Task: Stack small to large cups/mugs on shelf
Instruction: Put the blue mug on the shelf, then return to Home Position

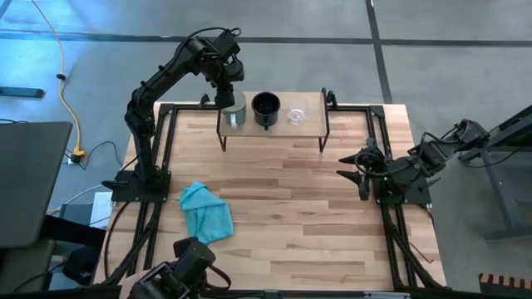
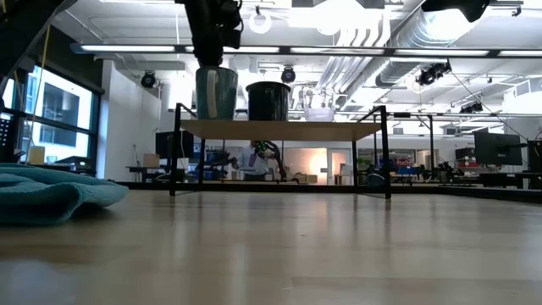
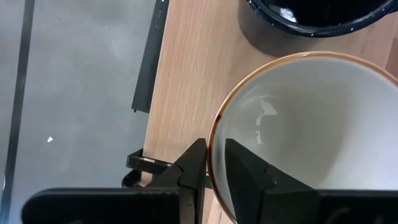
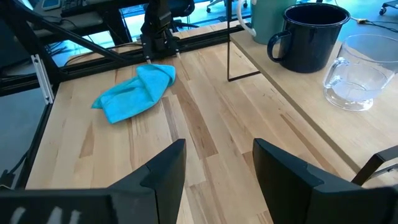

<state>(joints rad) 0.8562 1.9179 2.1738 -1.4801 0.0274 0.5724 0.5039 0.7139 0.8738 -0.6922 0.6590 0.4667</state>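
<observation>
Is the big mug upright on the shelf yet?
Upright: the big mug stands on the shelf, left gripper pinching its rim.

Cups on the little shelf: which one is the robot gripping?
The large mug at the row's left end; the left gripper pinches its rim. The black mug and glass cup stand free.

Count: three vessels, one shelf, one cloth, two arms.

On the shelf (image 1: 312, 124), a row of three: one large green mug (image 1: 233, 112) at the left end, one black mug (image 1: 266, 107) in the middle, one clear glass cup (image 1: 297, 114) to the right. One teal cloth (image 1: 205, 212) lies on the one wooden table (image 1: 324, 232), near left. Two grippers: left gripper (image 3: 214, 163) at the green mug's rim, right gripper (image 4: 214, 165) over the table's right side.
</observation>
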